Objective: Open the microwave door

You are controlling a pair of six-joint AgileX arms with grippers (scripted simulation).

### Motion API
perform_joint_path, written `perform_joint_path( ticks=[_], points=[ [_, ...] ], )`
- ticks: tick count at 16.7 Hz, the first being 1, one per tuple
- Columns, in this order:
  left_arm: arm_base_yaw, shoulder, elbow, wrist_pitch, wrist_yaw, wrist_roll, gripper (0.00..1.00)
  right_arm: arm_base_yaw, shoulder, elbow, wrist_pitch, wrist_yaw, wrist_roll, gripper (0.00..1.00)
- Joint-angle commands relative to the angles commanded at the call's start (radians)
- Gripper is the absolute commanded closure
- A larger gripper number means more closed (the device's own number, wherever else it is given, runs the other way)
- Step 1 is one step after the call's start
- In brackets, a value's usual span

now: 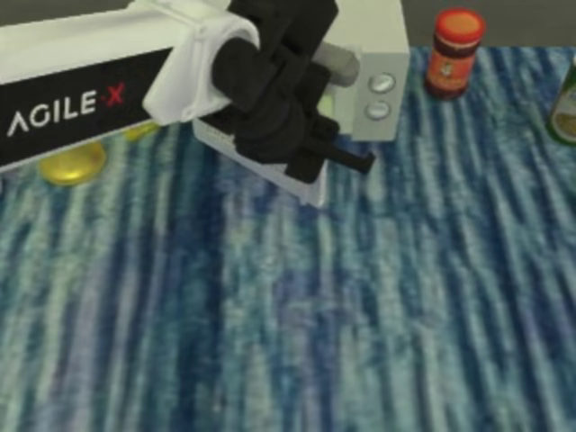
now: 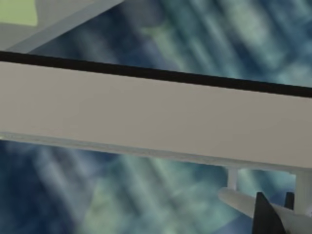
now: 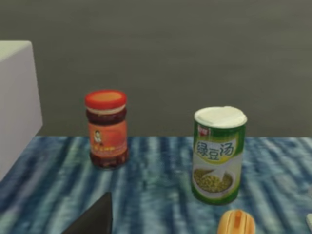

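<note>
The off-white microwave (image 1: 385, 56) stands at the back of the table, its two silver knobs facing the front. The microwave door (image 1: 304, 186) is swung partly outward, and a pale green interior shows behind it. In the left wrist view the door's (image 2: 146, 117) top edge runs across as a wide off-white band, with the handle (image 2: 241, 201) below it. My left gripper (image 1: 353, 158) reaches over the door from the left and is shut on that handle, one dark fingertip (image 2: 265, 218) on each side of the bar. My right gripper (image 3: 96, 222) is outside the top view and idle.
A red-lidded sauce jar (image 1: 454, 49) stands right of the microwave, and a green can (image 1: 567, 101) sits at the right edge. A yellow object (image 1: 74, 164) lies under my left arm. An orange bun (image 3: 236, 225) lies near the can (image 3: 218, 153). Blue striped cloth covers the table.
</note>
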Motion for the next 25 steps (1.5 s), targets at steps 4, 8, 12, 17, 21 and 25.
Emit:
perform_joint_path(
  ticks=[4, 8, 12, 17, 21, 25],
  points=[
    [0.0, 0.0, 0.0, 0.0, 0.0, 0.0, 1.0, 0.0, 0.0, 0.0, 0.0, 0.0, 0.0, 0.0],
    [-0.007, 0.002, -0.002, 0.0, 0.008, -0.006, 1.0, 0.0, 0.0, 0.0, 0.0, 0.0, 0.0, 0.0],
    [0.011, -0.028, -0.036, 0.012, 0.031, 0.045, 1.0, 0.0, 0.0, 0.0, 0.0, 0.0, 0.0, 0.0],
    [0.027, -0.053, -0.071, 0.02, 0.055, 0.094, 1.0, 0.0, 0.0, 0.0, 0.0, 0.0, 0.0, 0.0],
    [0.027, -0.053, -0.071, 0.02, 0.055, 0.094, 1.0, 0.0, 0.0, 0.0, 0.0, 0.0, 0.0, 0.0],
    [0.027, -0.053, -0.071, 0.02, 0.055, 0.094, 1.0, 0.0, 0.0, 0.0, 0.0, 0.0, 0.0, 0.0]
  ],
)
